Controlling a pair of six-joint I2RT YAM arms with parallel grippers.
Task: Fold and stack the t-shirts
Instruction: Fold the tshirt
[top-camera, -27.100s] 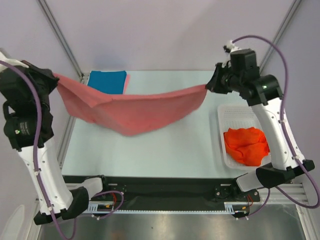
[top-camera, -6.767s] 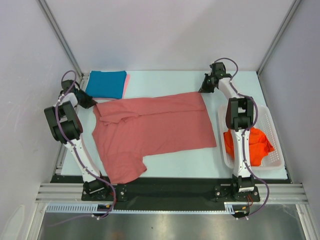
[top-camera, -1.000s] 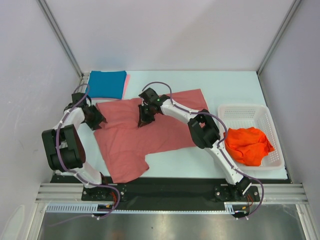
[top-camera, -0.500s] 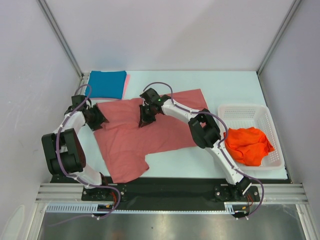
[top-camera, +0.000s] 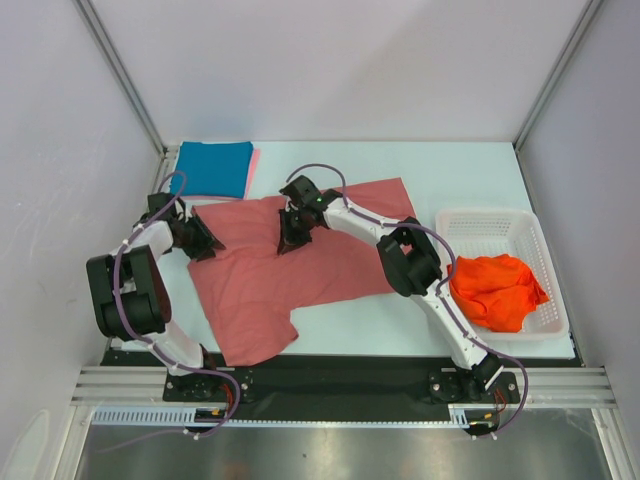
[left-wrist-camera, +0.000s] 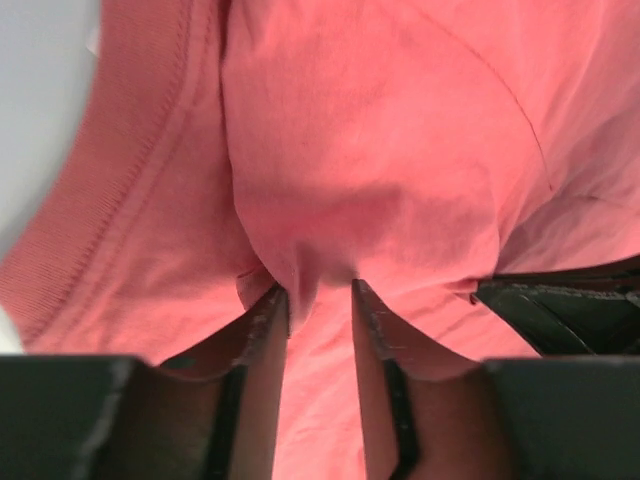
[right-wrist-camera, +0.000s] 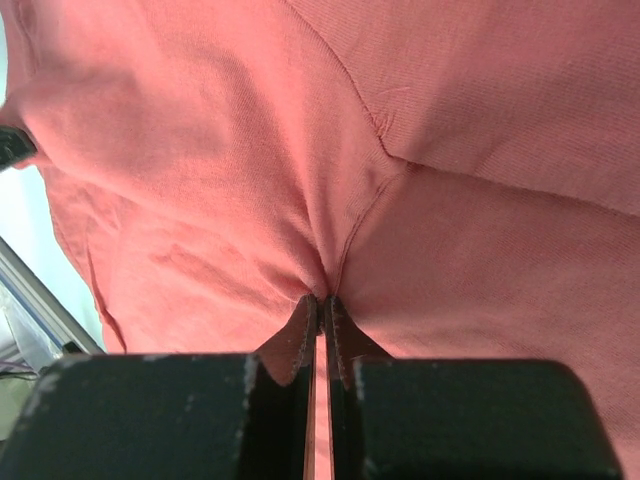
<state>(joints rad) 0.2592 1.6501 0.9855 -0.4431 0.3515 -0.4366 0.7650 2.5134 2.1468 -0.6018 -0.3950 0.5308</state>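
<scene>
Nr edge: both arm bases. L arm (top-camera: 125, 295) bends up along the table's (top-camera: 440, 170) left side. R arm (top-camera: 410, 262) leans in from the right and lies across the top-right part of the salmon shirt (top-camera: 300, 275), hiding a strip of it.

Salmon shirt lies spread, mostly flat, centre-left on the table. One corner reaches the nr edge and hangs close to the black rail.

Right side, nr-to-mid: white basket (top-camera: 490, 230), apart from the salmon shirt, w/ bare table between. Inside it, a heap of orange shirts (top-camera: 495, 290), crumpled, filling the nr half; the far half shows lattice floor.

Mid: left claw (top-camera: 207, 243) at the shirt's left edge, down on the cloth. Wrist view: fingers a little apart w/ a raised pucker of salmon cloth loose between the tips, ribbed hem just to the side.

Right claw (top-camera: 288, 240) down on the shirt's upper middle. Wrist view: fingers pressed together, nipping a thin fold, creases running to the tips along a seam.

Far left corner: teal shirt (top-camera: 213, 168), folded square, lying on a pink shirt (top-camera: 253, 165) of which only the right edge shows. Its nr edge is just beside the salmon shirt's top-left.
</scene>
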